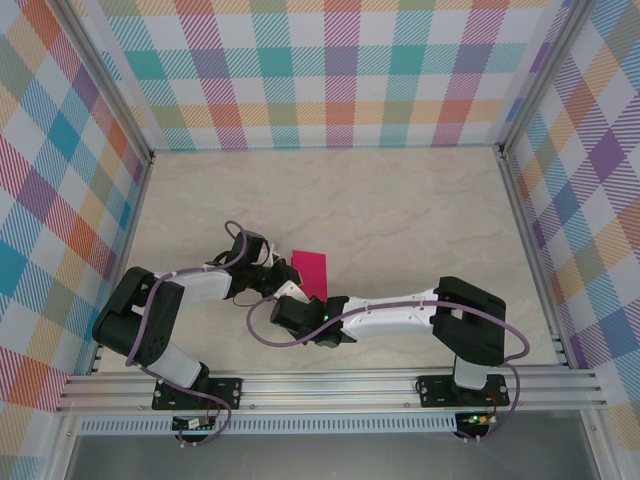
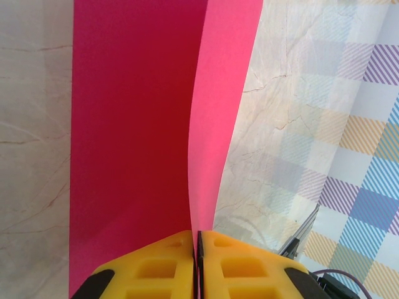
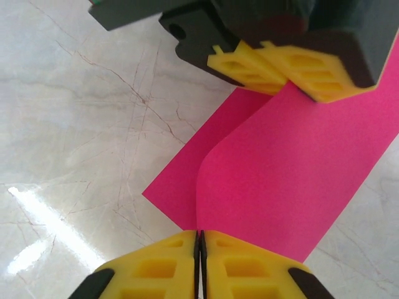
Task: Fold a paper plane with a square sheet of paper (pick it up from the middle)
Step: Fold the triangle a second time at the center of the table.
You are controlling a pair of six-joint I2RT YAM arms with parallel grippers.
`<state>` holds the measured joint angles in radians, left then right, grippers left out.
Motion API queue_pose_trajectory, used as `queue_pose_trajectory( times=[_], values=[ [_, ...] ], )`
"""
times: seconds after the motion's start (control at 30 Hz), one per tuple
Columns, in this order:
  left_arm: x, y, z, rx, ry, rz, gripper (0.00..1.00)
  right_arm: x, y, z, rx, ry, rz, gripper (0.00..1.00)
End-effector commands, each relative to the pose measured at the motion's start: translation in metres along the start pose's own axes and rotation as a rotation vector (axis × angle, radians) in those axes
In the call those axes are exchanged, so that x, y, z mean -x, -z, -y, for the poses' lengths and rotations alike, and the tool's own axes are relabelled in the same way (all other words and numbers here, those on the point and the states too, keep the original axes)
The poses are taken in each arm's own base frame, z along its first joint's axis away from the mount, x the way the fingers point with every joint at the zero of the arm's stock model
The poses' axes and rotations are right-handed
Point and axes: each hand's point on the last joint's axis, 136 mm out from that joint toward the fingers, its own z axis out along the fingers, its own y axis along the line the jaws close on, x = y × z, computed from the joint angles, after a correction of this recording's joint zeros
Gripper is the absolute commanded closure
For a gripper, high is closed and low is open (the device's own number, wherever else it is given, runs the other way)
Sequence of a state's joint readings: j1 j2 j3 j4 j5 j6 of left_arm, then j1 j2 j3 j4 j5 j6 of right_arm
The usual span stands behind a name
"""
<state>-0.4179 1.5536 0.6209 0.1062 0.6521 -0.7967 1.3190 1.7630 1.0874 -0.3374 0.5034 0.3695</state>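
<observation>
The square sheet of paper (image 1: 312, 268) is magenta-pink and lies on the marble tabletop between the two arms. One half rests flat while the other half (image 2: 221, 118) curls up off it. My left gripper (image 1: 277, 272) is shut on the raised edge, its yellow fingers pressed together on the paper (image 2: 198, 240). My right gripper (image 1: 298, 294) is shut on another edge of the same raised flap (image 3: 199, 235). In the right wrist view the left gripper (image 3: 282, 76) pinches the far side of the paper (image 3: 293, 168).
The beige marble tabletop (image 1: 400, 210) stretches behind and to the right of the paper. Checked walls (image 1: 330, 70) enclose the table on three sides. An aluminium rail (image 1: 330, 385) with the arm bases runs along the near edge.
</observation>
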Motion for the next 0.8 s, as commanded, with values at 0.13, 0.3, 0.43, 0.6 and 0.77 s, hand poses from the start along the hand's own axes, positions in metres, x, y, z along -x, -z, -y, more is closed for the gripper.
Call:
queue_pose_trajectory(
  times=[0.13, 0.3, 0.43, 0.6, 0.77],
  values=[
    [0.001, 0.009, 0.007, 0.027, -0.013, 0.034, 0.81, 0.004, 0.013, 0.006, 0.091, -0.091, 0.034, 0.94],
    [0.005, 0.022, 0.005, 0.07, -0.014, 0.095, 0.59, 0.004, 0.016, 0.001, 0.231, -0.145, 0.031, 0.95],
    [0.007, 0.038, 0.003, 0.124, -0.019, 0.154, 0.49, 0.007, 0.017, 0.004, 0.349, -0.226, 0.034, 0.95],
    [0.002, 0.056, -0.002, 0.157, -0.016, 0.212, 0.44, 0.006, 0.014, 0.015, 0.448, -0.314, 0.01, 0.94],
    [-0.008, 0.062, -0.006, 0.14, -0.013, 0.217, 0.44, 0.007, 0.014, 0.022, 0.614, -0.415, -0.011, 0.93]
  ],
)
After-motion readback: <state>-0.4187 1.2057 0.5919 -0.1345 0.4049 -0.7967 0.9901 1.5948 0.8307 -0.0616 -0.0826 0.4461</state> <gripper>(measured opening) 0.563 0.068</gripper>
